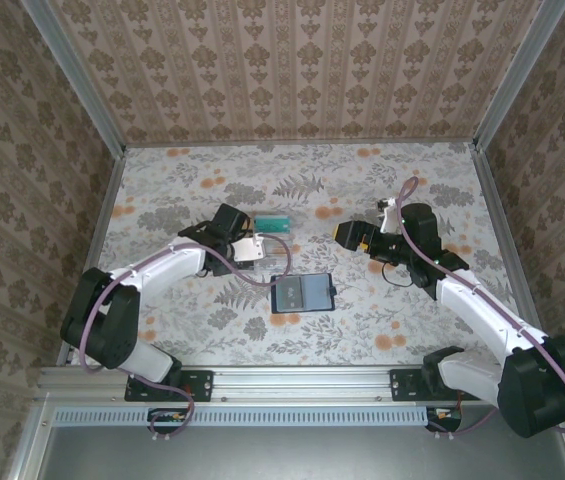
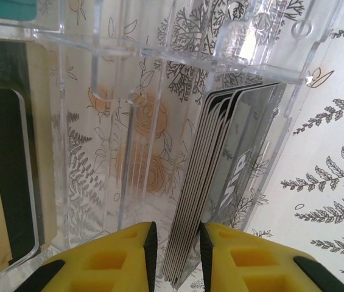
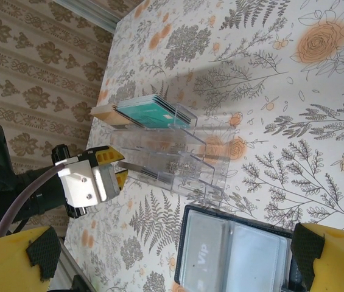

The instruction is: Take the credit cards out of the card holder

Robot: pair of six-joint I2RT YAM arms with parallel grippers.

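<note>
The card holder (image 1: 302, 293) is a black wallet lying open on the floral table, and a grey "Vip" card shows in its clear sleeves (image 3: 238, 255). A stack of grey and black credit cards (image 2: 220, 182) stands on edge in a slot of a clear acrylic rack (image 2: 98, 152). My left gripper (image 2: 178, 249) straddles that stack, slightly open, with a gap at the left pad. Teal credit cards (image 3: 153, 112) lie in the rack's far slot beside an orange-yellow one (image 3: 108, 112). My right gripper (image 3: 175, 246) hovers wide open clear of the wallet, holding nothing.
In the top view the left gripper (image 1: 254, 248) sits beside the teal cards (image 1: 274, 221), and the right gripper (image 1: 345, 235) is to their right. The rack (image 3: 184, 164) stands just behind the wallet. Patterned walls close in the table on three sides.
</note>
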